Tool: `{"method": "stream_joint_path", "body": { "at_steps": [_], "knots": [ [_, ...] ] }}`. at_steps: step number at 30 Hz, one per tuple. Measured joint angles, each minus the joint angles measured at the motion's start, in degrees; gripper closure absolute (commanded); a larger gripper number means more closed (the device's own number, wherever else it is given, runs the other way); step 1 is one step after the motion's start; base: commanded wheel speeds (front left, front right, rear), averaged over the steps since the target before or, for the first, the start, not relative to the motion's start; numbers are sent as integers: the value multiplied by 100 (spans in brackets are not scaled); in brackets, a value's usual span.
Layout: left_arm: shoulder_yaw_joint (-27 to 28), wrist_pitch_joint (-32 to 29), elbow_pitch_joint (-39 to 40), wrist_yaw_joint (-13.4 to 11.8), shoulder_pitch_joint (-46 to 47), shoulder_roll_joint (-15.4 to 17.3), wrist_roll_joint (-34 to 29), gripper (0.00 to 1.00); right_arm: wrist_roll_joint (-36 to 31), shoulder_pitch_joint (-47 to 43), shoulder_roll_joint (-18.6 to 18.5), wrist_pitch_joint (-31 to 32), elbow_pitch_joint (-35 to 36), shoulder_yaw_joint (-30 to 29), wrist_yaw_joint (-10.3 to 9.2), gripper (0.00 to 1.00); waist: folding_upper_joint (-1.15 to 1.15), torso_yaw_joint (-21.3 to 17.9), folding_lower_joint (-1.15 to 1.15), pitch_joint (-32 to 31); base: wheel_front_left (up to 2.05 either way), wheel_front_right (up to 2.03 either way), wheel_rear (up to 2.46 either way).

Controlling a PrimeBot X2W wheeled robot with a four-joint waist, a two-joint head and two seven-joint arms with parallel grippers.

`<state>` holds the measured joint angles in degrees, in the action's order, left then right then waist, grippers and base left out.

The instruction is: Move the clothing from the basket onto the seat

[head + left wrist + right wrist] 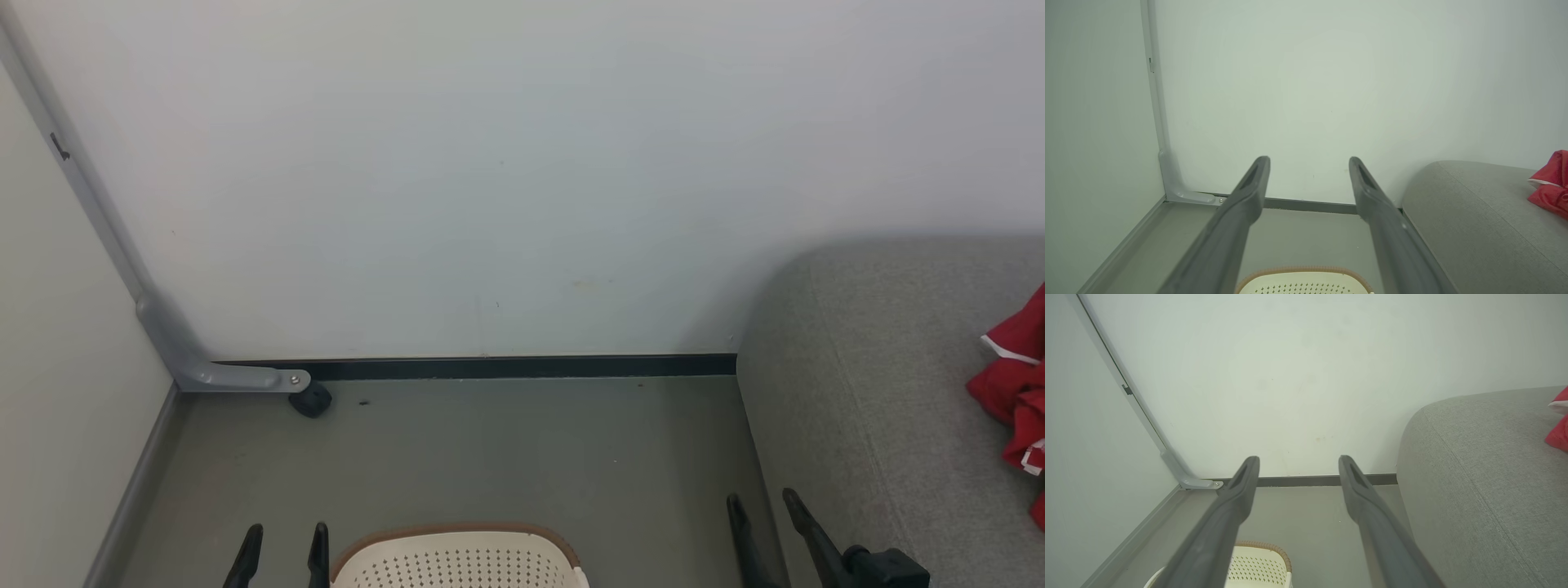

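Note:
The cream basket point(457, 559) with a brown rim and small holes stands on the floor at the bottom middle of the head view; its inside is out of sight. Red clothing point(1016, 392) with white trim lies on the grey-green seat point(865, 408) at the far right. My left gripper point(282, 535) is open just left of the basket, nothing between its fingers. My right gripper point(766, 505) is open at the seat's near left edge, empty. The wrist views show the basket point(1304, 281) point(1259, 567), the seat point(1474, 220) point(1486, 477) and the clothing point(1551, 183) point(1560, 433).
A white wall stands straight ahead with a dark skirting strip point(522, 366). A grey metal bracket point(237, 377) with a small black caster point(312, 400) sits in the left corner. Grey floor point(506, 457) lies between wall, basket and seat.

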<state>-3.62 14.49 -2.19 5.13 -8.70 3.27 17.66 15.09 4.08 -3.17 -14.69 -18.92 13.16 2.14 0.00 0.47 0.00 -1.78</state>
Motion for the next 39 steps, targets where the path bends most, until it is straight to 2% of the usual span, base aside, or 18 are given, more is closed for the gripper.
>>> {"method": "stream_joint_path", "body": {
  "at_steps": [7, 8, 13, 18, 39],
  "knots": [
    [37, 0, -2, 44, 0, -3, 1, 0, 0, 7, 4, 0, 16, 5, 41, 0, 0, -23, 0, -29, 0, 0, 0],
    [37, -1, -15, 44, -1, -5, 1, 100, 0, 3, 5, 0, 1, 8, 40, 100, 0, -28, 0, -33, 0, 0, 0],
    [-2, -13, -409, 43, -98, -14, 0, 100, 2, -329, 23, 10, -361, 34, 40, 100, 0, -28, 0, -34, 0, 0, 0],
    [9, -82, -481, 44, -116, -15, 167, 100, 211, -357, 30, 60, -376, -49, 40, 100, 0, -30, 0, -22, 0, 0, 0],
    [207, -565, -700, 49, 126, -18, 1875, 100, 1940, -327, 43, 575, -313, -530, 125, 100, 0, -35, 0, 25, 0, 0, 0]
  ]
}}
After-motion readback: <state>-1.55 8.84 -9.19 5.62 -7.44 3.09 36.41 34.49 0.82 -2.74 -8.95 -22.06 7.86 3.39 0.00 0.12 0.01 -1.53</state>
